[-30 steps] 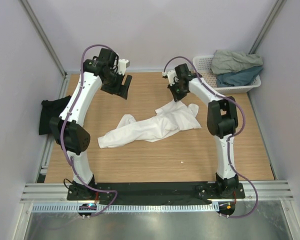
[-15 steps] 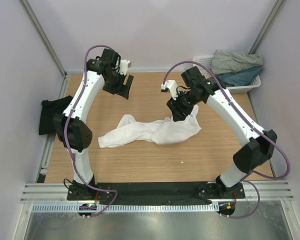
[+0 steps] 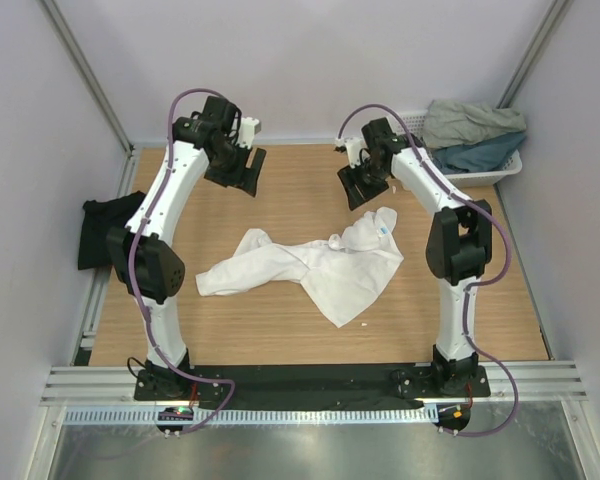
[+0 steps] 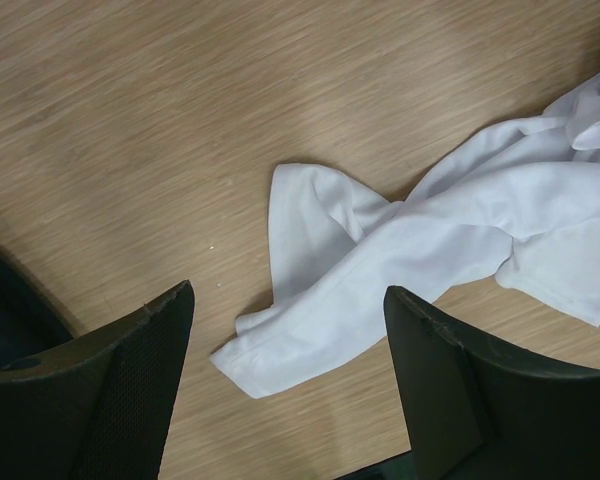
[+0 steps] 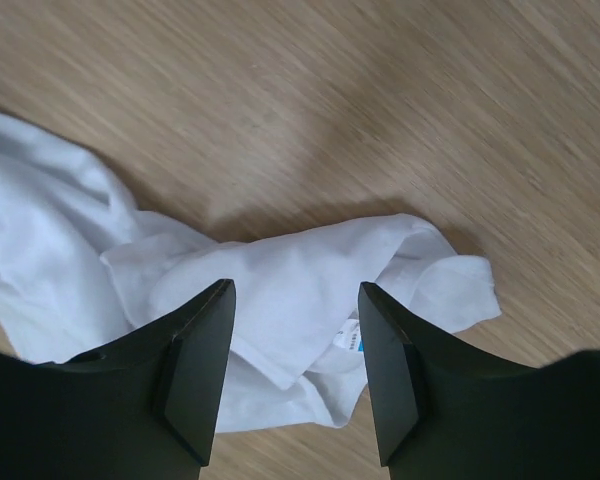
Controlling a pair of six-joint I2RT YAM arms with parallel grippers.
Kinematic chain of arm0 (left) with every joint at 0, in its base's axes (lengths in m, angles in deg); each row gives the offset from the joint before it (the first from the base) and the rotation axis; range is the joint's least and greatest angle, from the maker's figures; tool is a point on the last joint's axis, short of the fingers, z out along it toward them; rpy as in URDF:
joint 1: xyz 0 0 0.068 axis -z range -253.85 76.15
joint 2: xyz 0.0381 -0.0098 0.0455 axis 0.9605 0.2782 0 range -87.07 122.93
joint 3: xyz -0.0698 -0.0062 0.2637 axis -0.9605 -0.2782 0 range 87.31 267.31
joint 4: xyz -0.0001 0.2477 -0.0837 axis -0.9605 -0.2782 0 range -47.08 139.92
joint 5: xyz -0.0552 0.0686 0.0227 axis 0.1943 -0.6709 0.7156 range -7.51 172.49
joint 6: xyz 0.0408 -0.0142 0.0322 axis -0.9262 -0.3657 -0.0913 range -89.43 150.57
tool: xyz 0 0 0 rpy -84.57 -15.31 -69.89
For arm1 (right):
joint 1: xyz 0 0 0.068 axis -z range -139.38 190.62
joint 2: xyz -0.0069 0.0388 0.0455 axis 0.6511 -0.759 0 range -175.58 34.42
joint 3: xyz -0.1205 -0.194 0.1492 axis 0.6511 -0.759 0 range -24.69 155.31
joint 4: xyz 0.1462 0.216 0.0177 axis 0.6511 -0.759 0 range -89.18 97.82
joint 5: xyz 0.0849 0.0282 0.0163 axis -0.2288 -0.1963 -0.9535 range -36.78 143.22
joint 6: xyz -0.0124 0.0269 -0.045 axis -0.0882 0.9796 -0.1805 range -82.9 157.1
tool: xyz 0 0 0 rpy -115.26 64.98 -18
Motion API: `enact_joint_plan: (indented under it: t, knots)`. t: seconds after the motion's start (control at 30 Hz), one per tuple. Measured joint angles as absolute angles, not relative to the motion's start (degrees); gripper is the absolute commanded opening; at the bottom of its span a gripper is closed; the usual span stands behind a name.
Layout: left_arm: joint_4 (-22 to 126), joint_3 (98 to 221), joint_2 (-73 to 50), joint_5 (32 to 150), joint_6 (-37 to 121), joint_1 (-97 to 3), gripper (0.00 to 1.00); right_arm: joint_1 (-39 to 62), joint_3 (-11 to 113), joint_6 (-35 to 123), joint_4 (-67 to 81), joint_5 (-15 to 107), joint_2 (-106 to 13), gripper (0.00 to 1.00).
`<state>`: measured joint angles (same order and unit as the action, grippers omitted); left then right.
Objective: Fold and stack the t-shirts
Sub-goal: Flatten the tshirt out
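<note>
A crumpled white t-shirt [image 3: 320, 265] lies mid-table, one end pointing left and a flap spread toward the front. Its blue neck label [image 3: 384, 228] shows at the far right end. My right gripper [image 3: 363, 188] hangs open just behind that end. In the right wrist view the shirt [image 5: 280, 290] and label [image 5: 351, 341] lie below the open gripper [image 5: 295, 285], which holds nothing. My left gripper [image 3: 242, 172] is open above the back left of the table. In its wrist view the gripper [image 4: 288, 290] is empty, high over the shirt's left end [image 4: 410, 250]. A black t-shirt [image 3: 105, 228] lies at the left edge.
A white lattice basket [image 3: 405, 122] stands at the back right corner. It holds a grey-green t-shirt [image 3: 470, 120] on top of a teal one [image 3: 480, 155]. Grey walls close in the wooden table [image 3: 280, 330] on three sides.
The right gripper went from shut to open and let go of the white shirt, then drew back toward the far side. The shirt's right part now spreads toward the front. The left arm barely moved.
</note>
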<state>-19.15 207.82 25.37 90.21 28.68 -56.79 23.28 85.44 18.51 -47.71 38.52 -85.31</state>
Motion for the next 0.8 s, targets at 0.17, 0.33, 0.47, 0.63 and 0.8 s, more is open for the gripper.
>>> enact_joint_plan:
  t: [0.17, 0.33, 0.47, 0.63, 0.8]
  knots:
    - [-19.1, 207.8, 25.4, 89.1, 28.7, -56.8, 0.78, 25.5, 86.0, 19.3, -47.4, 40.4, -90.6, 0.56]
    - [-19.0, 207.8, 25.4, 88.5, 28.6, -56.8, 0.78, 26.7, 85.0, 19.9, -48.1, 39.4, -90.0, 0.55]
    - [-18.9, 207.8, 25.4, 88.1, 28.6, -56.8, 0.78, 26.5, 75.9, 20.7, -48.8, 36.1, -82.6, 0.54]
    - [-18.8, 207.8, 25.4, 88.1, 28.7, -56.8, 0.78, 26.7, 66.5, 22.1, -50.3, 31.2, -73.1, 0.53]
    - [-18.8, 207.8, 25.4, 88.1, 28.7, -56.6, 0.78, 28.4, 62.4, 22.8, -50.6, 28.4, -70.7, 0.53]
